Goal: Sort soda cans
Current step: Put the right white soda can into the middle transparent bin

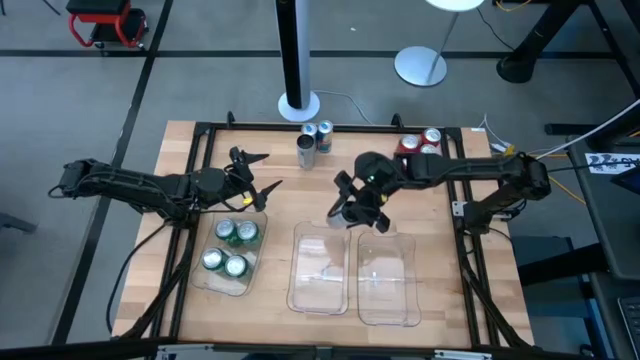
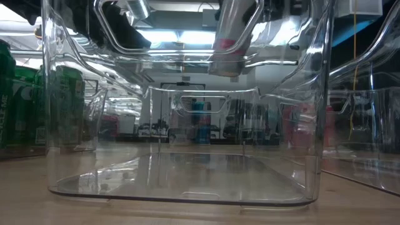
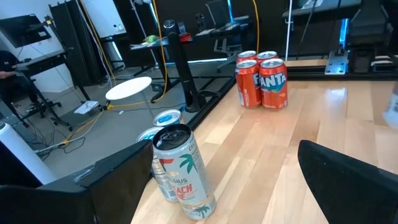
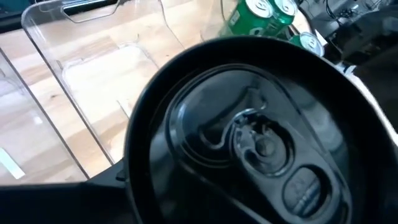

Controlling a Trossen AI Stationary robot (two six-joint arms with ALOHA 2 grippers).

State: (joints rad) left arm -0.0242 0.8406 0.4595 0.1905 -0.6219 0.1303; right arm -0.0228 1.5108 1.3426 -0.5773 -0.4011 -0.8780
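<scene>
My right gripper [image 1: 350, 207] is shut on a silver-grey can [image 2: 229, 37] in the air over the far end of the middle clear tray [image 1: 320, 290]. In the right wrist view the can's top [image 4: 249, 137] fills the picture. My left gripper [image 1: 262, 172] is open and empty, just beyond the left tray [image 1: 204, 282], where four green cans [image 1: 230, 248] stand. Three silver-grey cans [image 1: 312, 140] stand at the far edge, the nearest a little way beyond my left fingers [image 3: 183, 171]. Red cans [image 1: 422, 143] stand at the far right. My right gripper holds the silver-grey can between its two fingers by its sides near the top rim [image 4: 143, 124], coming from the right and pointing down at a slant. The can is held tilted, its bottom end [image 2: 226, 65] out to the left of the fingers, lifted clear above the middle tray.
A third clear tray [image 1: 388, 300] lies to the right of the middle one. A black pole on a round white base [image 1: 298, 104] stands just beyond the table's far edge. Bare wood lies between the trays and the far cans.
</scene>
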